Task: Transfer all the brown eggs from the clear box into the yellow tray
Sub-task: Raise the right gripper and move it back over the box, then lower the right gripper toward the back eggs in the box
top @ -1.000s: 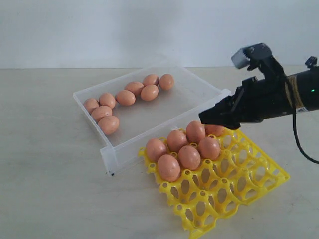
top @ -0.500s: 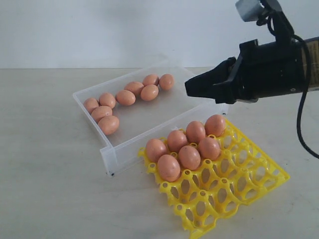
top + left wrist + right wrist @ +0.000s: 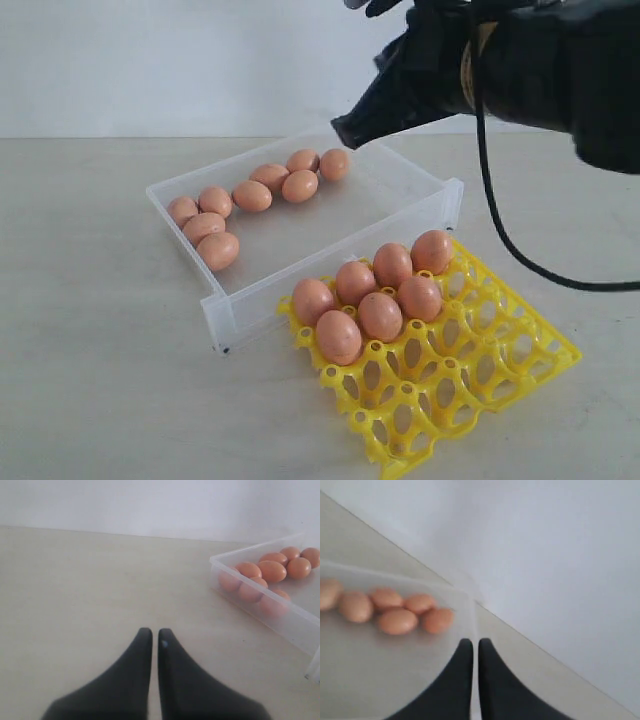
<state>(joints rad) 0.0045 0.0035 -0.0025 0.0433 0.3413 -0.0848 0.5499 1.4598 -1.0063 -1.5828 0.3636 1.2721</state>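
**Eggs in the box and the tray, both jaws closed up**

Nothing lies on top of the brown eggs (image 3: 252, 195). A black cable (image 3: 486, 180) hangs from the right arm (image 3: 540, 70) at the upper right. Its jaws are pressed together, holding nothing, above the far corner of the clear box (image 3: 320, 225). The left jaws are pressed together too, empty, over the bare surface (image 3: 75, 590). The surface is pale and the wall (image 3: 150, 60) is white. The box runs from lower left to upper right. Some eggs lie on their sides in its upper left part. Seven stand in the yellow tray (image 3: 500, 360), just beside the box at the lower right.
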